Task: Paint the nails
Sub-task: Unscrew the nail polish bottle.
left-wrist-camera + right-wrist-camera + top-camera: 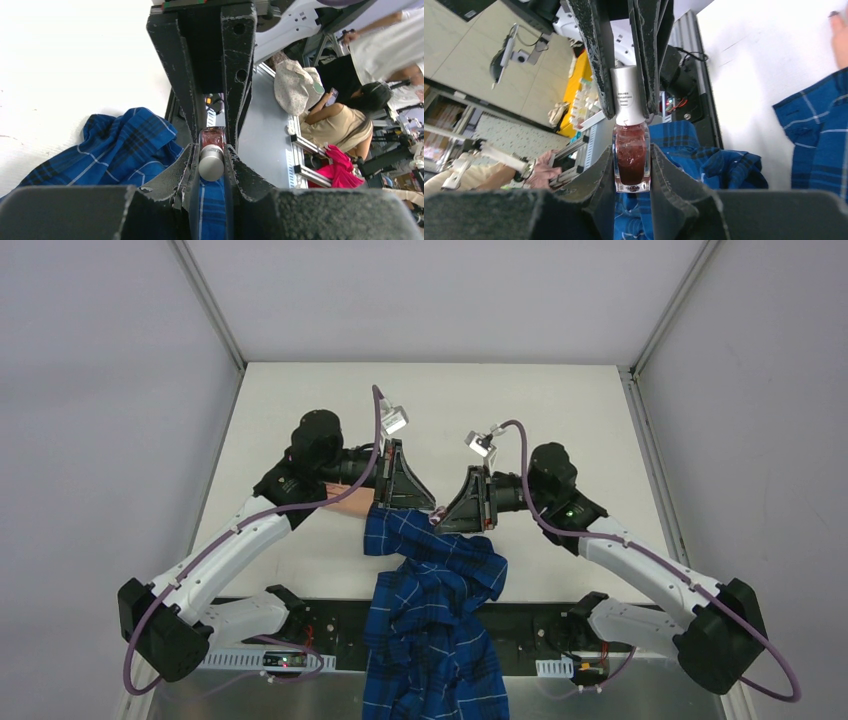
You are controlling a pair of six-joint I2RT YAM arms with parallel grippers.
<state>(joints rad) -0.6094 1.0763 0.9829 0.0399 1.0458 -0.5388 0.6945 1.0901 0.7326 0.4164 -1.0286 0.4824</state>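
Nails mostly hidden, one dark tip clipped at edge.

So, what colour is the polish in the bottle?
The polish is dark red; the right wrist view shows it best.

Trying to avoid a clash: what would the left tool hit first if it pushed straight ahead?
Probably the right tool, head-on: the left tool grips the cap, the right tool the bottle, fingertips nearly meeting.
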